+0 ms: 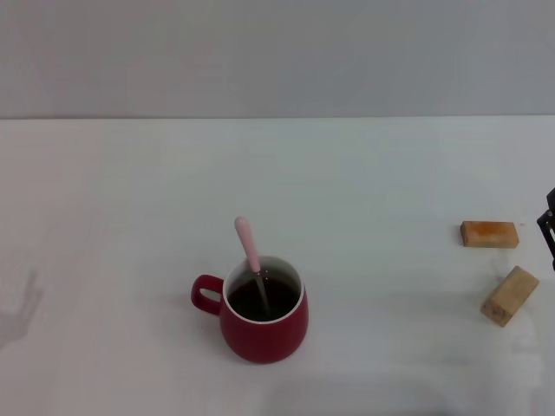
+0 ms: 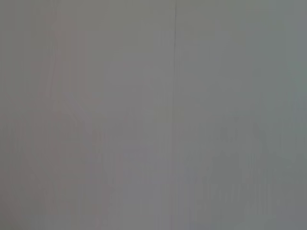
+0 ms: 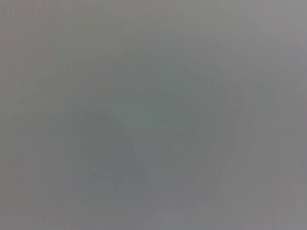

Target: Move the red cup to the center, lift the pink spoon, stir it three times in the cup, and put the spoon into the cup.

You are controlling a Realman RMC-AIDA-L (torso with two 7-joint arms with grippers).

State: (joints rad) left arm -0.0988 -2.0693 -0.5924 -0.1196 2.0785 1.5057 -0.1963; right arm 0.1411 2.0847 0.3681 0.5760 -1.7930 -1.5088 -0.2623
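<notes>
Desk (image 1: 364,173) carrying four loose things by count: one red cup (image 1: 264,329), one pink spoon (image 1: 247,243), two tan wooden blocks. Cup is sitting upright near the middle of the desk toward its near edge, handle pointing to the robot's left, dark liquid inside. Spoon is standing in the cup, bowl end sunk in the liquid, pink handle leaning up and out over the far rim. First block (image 1: 489,234) is lying flat far to the right; second block (image 1: 509,295) is lying angled just nearer. Right end effector (image 1: 549,227) is only peeking in at the right edge beside the blocks; its opening cannot be judged, nothing seen held. Left end effector is showing nowhere. Both wrist views are giving only blank grey.
</notes>
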